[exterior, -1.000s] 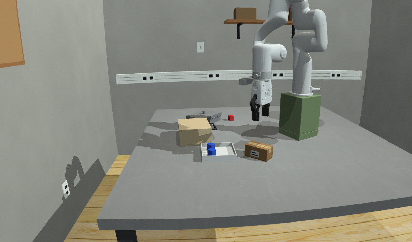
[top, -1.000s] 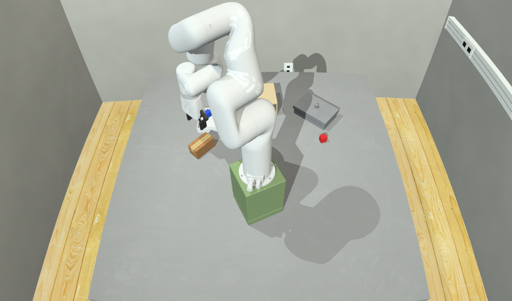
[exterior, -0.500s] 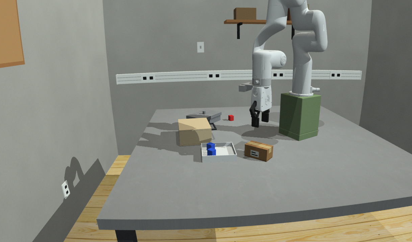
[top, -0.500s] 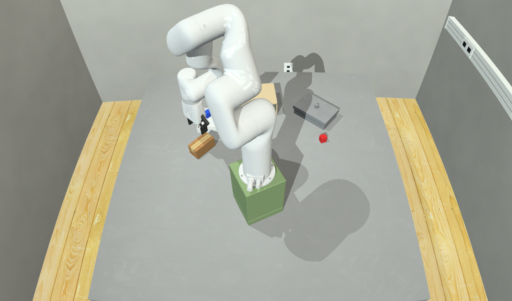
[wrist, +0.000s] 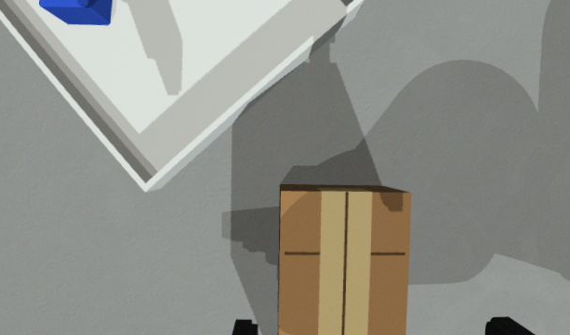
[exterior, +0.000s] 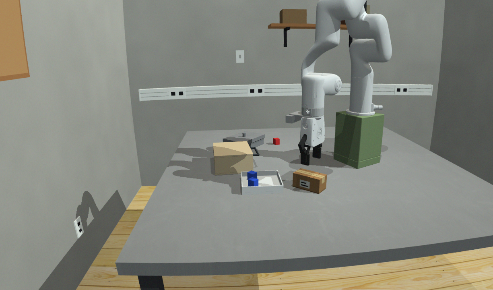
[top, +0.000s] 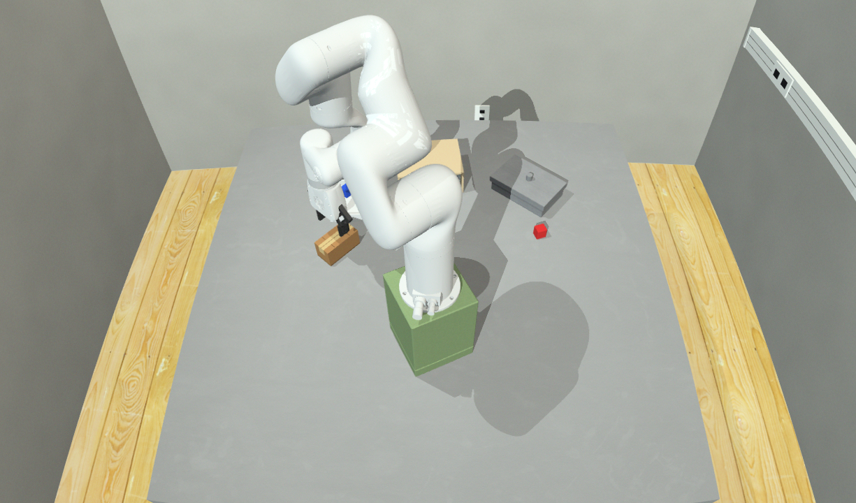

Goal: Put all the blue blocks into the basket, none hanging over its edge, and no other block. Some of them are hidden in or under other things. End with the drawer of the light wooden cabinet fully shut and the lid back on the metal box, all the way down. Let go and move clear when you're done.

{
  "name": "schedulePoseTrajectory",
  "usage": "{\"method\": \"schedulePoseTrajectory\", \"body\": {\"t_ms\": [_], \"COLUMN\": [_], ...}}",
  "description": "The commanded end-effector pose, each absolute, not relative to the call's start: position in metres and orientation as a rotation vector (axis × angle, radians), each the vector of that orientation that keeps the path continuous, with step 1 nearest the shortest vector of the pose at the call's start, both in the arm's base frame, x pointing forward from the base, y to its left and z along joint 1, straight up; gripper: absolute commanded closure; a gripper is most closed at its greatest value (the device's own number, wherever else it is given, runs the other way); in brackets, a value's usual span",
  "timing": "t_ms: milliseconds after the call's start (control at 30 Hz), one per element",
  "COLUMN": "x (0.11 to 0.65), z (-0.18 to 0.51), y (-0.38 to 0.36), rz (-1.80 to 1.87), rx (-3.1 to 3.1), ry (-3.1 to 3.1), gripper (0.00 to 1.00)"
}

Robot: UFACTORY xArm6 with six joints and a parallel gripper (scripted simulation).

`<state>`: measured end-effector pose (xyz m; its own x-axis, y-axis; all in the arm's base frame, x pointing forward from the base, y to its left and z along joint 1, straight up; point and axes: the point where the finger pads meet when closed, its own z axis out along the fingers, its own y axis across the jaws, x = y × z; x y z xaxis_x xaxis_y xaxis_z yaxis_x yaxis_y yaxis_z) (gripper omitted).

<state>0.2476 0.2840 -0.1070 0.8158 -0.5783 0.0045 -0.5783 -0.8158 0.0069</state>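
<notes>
The white basket (exterior: 262,188) (wrist: 196,154) holds two blue blocks (exterior: 252,174) (exterior: 253,182). One blue block (wrist: 80,11) shows at the top left of the wrist view, and a bit of blue (top: 344,187) shows behind the arm in the top view. A small taped cardboard box (top: 337,245) (exterior: 309,181) (wrist: 345,261) lies beside the basket. My gripper (top: 342,221) (exterior: 310,153) (wrist: 373,328) is open and empty. It hangs a little above the cardboard box, with one fingertip to each side of it. The light wooden cabinet (top: 446,156) (exterior: 232,157) stands behind the basket. The metal box (top: 529,184) (exterior: 243,137) has its knobbed lid on.
A red block (top: 540,230) (exterior: 276,141) lies on the table near the metal box. The arm's green base (top: 432,318) (exterior: 357,138) stands mid-table. A shelf on the back wall holds another brown box (exterior: 293,15).
</notes>
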Motion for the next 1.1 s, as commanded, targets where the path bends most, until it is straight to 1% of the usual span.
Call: {"method": "schedulePoseTrajectory", "body": {"t_ms": [0,1067], "x": [0.249,0.249], "z": [-0.123,-0.136], "y": [0.286,0.286], "rz": [0.009,0.008], "rx": [2.989,2.989], "ry": [-0.952,-0.952], "gripper": [0.1,0.1]}}
